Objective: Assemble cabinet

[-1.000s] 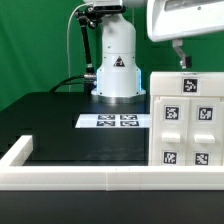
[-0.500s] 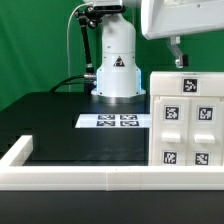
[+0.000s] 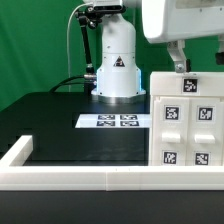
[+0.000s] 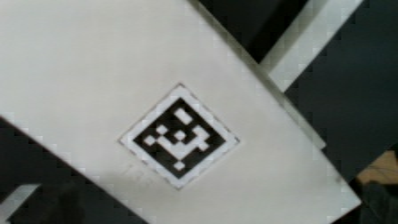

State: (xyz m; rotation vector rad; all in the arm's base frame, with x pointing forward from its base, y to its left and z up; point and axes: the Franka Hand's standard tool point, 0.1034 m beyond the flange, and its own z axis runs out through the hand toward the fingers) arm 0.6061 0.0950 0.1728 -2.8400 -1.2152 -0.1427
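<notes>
The cabinet [image 3: 188,120] is a large white box with black-and-white marker tags and small drawer-like blocks on its front. It stands at the exterior view's right on the black table. My gripper [image 3: 200,64] hangs just above its top edge, and one dark finger [image 3: 179,58] reaches down to that edge. The jaws look spread and hold nothing. The wrist view is filled by a white cabinet face [image 4: 125,80] with one marker tag [image 4: 178,138], seen very close and tilted.
The marker board [image 3: 116,121] lies flat in the middle of the table, in front of the arm's white base [image 3: 116,70]. A long white rail [image 3: 90,178] edges the table's front and turns back at the exterior view's left.
My gripper has shifted a little toward the exterior view's left and come down slightly toward the cabinet's top. The cabinet has not moved.
</notes>
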